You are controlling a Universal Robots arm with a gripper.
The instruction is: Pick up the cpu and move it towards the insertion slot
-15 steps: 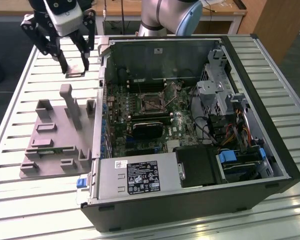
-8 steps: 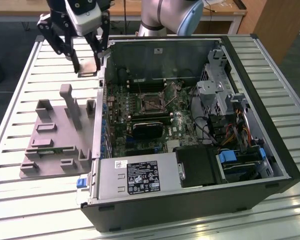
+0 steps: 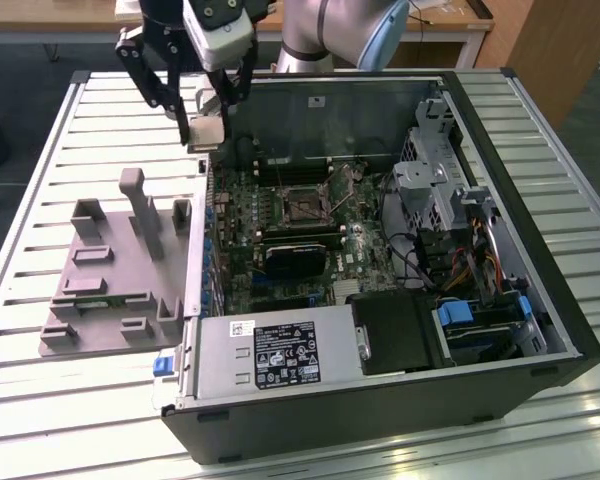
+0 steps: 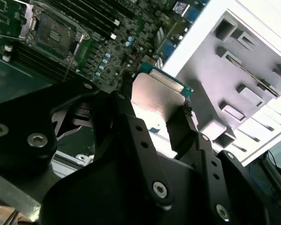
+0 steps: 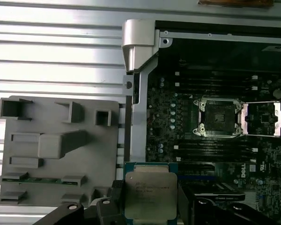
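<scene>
Holding the cpu between my two black fingers, I hang above the upper corner of the open computer case, toward the exterior view's left, with the chip clear of everything below it. My gripper is closed narrowly on the chip's opposite edges. In the first wrist view the cpu shows its silver metal top and pale green rim, with one finger pressed against one side and the other against the opposite side. In the second wrist view the same chip sits tilted between my fingers, its bright top facing the camera.

The insertion slot lies on the green motherboard inside the case, well apart from the chip. Its silvery frame surrounds a dark centre, and in the first wrist view the slot has its metal cover plate swung open to one side. The second wrist view catches the slot near the long black memory slots.

Outside the case, on the slatted metal table, a grey parts holder with raised blocks rests just beside the case wall. A thin green memory stick lies in one of its grooves.
</scene>
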